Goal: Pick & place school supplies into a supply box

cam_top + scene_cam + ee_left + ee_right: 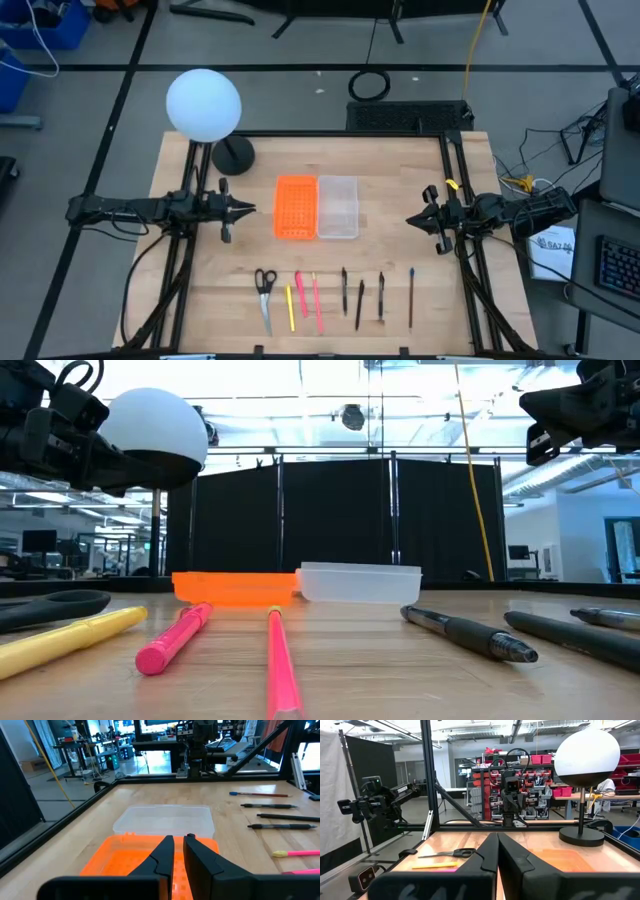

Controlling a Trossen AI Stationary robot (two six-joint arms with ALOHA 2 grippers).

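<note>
The school supplies lie in a row near the table's near edge: black-handled scissors (265, 290), a yellow pen (291, 308), two pink pens (300, 292) (317, 300) and several dark pens (360, 303). The clear supply box (338, 207) sits flat at the table's middle, side by side with an orange perforated tray (296, 208). My left gripper (248, 208) hovers left of the orange tray, fingers nearly together and holding nothing. My right gripper (411, 220) hovers right of the clear box, shut and holding nothing. Both point at the trays, above the table.
A lamp with a white globe (203, 103) and a dark round base (233, 153) stands at the table's far left, behind my left gripper. Dark frame rails run along the table's left and right sides. Bare wood lies between the trays and the row of supplies.
</note>
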